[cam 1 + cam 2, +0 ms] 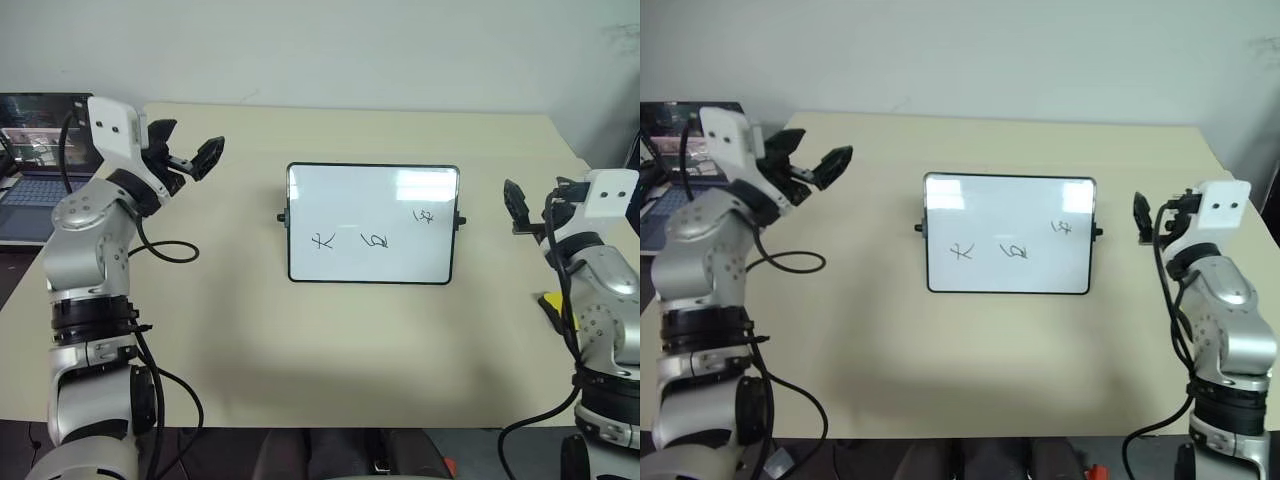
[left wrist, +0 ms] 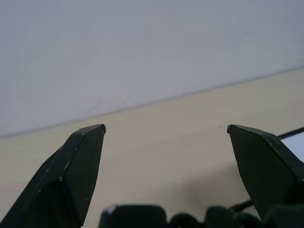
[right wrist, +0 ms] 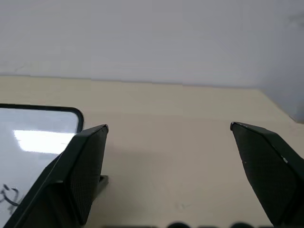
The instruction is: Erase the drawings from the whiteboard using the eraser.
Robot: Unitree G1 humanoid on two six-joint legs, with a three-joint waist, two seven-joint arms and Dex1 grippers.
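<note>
The whiteboard point(image 1: 372, 200) stands in the middle of the table, and its corner also shows in the right wrist view point(image 3: 28, 142). Three black drawings sit on its lower half: one at the left point(image 1: 323, 241), one in the middle point(image 1: 376, 240), one at the right point(image 1: 424, 216). The yellow eraser point(image 1: 551, 302) lies on the table near the right edge, mostly hidden behind my right arm. My left gripper point(image 1: 188, 147) is raised above the table left of the board, open and empty. To the right of the board, my right gripper point(image 1: 534, 205) hovers open and empty, above and beyond the eraser.
A dark laptop point(image 1: 30, 165) stands open at the table's far left, close behind my left arm. A pale wall runs behind the table. Bare tabletop point(image 1: 300, 350) lies in front of the board.
</note>
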